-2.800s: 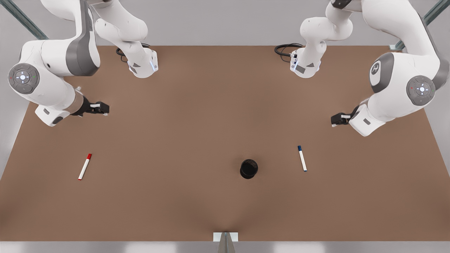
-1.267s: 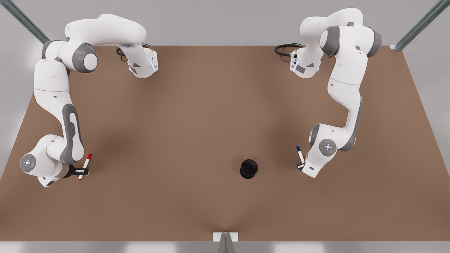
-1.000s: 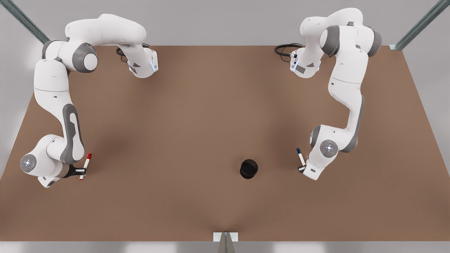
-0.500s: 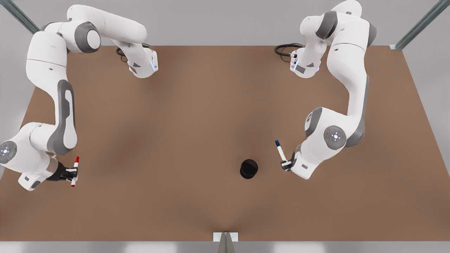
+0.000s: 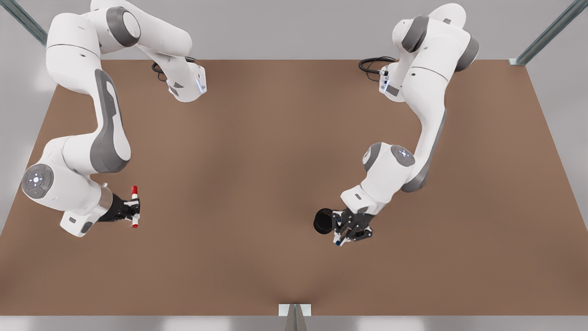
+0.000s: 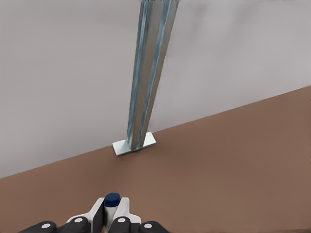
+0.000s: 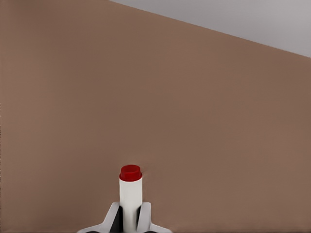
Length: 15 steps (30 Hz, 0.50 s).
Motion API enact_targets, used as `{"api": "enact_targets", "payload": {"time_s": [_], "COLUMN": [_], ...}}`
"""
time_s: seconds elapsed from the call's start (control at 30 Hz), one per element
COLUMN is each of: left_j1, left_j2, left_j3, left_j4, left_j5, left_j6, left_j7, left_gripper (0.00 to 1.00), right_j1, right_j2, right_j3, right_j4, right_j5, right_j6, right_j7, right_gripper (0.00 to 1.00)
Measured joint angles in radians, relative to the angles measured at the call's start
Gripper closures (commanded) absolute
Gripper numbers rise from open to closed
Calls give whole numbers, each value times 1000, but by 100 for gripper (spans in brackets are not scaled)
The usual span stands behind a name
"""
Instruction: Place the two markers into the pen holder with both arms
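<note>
On the wide brown tabletop (image 5: 257, 151), the left gripper (image 5: 342, 232) holds the blue marker (image 6: 112, 203) between its fingers just beside the pen holder (image 5: 322, 219). The right gripper (image 5: 133, 209) grips the red marker (image 5: 134, 207) far toward the front view's left, open surface between.

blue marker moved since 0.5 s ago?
Yes. The blue marker, held in the left pincer, went toward the front view's left, now right beside the pen holder.

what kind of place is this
Probably a simulated robot test bench, not a real room: a bare brown table with metal frame posts and grey walls. The left claw grips the blue marker beside the pen holder; the right claw grips the red marker.
</note>
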Motion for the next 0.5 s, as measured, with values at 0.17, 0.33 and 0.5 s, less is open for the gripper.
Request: {"api": "enact_targets", "payload": {"time_s": [0.17, 0.33, 0.5], "left_j1": [3, -9, -14], "left_j2": [-1, 28, 25], "left_j3": [-34, -40, -44], "left_j4": [-48, -110, -168], "left_j5": [-13, -18, -21], "left_j6": [116, 227, 283], "left_j7": [126, 225, 300], "left_gripper": [79, 79, 79], "right_j1": [-1, -10, -10], "right_j2": [1, 3, 2], "right_j3": [3, -8, -7], "right_j4": [12, 15, 17], "right_j5": [-2, -2, -1], "right_j6": [-22, -32, -36], "right_j7": [49, 84, 110], "right_gripper": [78, 79, 79]}}
